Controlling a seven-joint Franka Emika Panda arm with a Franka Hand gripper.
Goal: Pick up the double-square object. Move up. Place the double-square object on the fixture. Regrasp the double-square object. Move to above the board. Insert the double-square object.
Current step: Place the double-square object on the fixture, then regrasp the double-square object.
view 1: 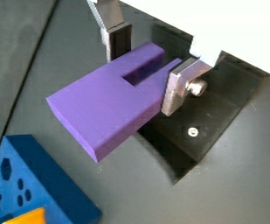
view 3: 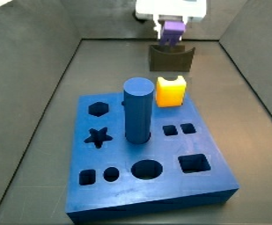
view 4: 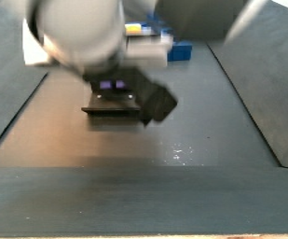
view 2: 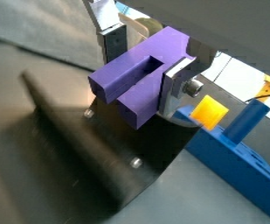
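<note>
My gripper [view 1: 147, 63] is shut on the double-square object [view 1: 102, 109], a light purple block. The fingers [view 1: 182, 83] press on the sides of its slotted two-prong end, and the solid end sticks out from the jaws. The same hold shows in a wrist view [view 2: 147, 63] on the block [view 2: 135, 77]. In a side view the gripper [view 3: 171, 28] holds the block [view 3: 171, 35] right over the dark fixture [view 3: 171, 59] at the back. I cannot tell whether the block touches it. The blue board [view 3: 162, 171] lies in front.
A yellow-orange cube [view 3: 171, 90] and a tall blue cylinder [view 3: 138, 110] stand in the board, close in front of the fixture. Both show in a wrist view: the cube [view 2: 204, 112] and the cylinder [view 2: 249, 118]. Grey walls enclose the floor.
</note>
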